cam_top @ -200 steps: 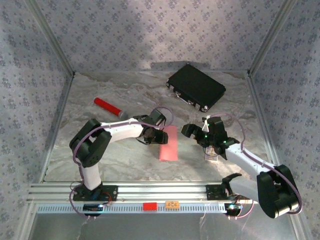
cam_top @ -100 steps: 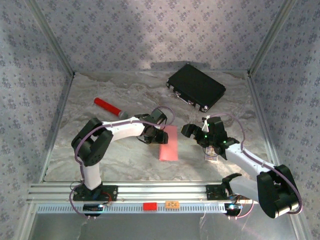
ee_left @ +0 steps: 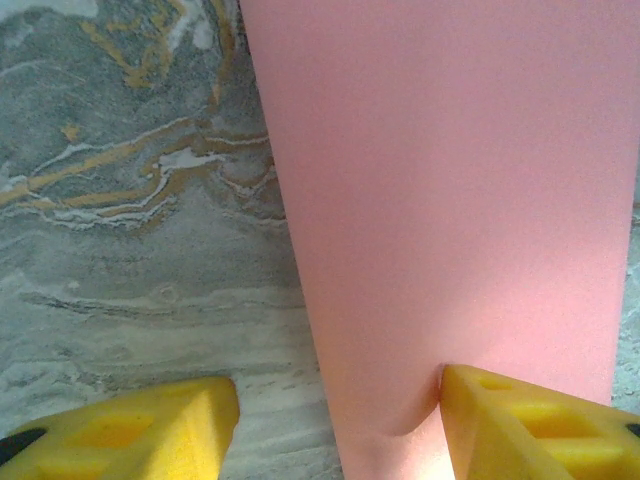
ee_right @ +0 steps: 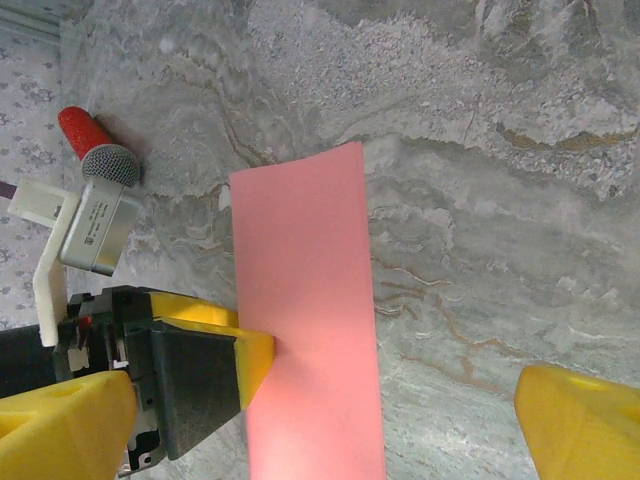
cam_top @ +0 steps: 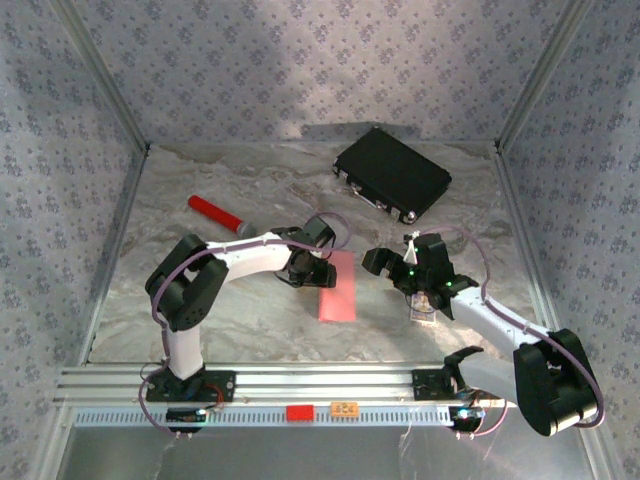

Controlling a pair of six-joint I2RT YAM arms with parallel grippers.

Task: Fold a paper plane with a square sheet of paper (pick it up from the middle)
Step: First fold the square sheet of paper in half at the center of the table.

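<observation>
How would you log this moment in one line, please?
left gripper: open, one finger on edge of folded pink paper | right gripper: open, beside paper, not touching

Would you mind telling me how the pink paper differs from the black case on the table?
The pink paper lies thin and flat in the middle; the black case is a thick box at the far right. The paper is a narrow strip, the case broader. The left gripper touches the paper; nothing touches the case. Both are rectangular.
</observation>
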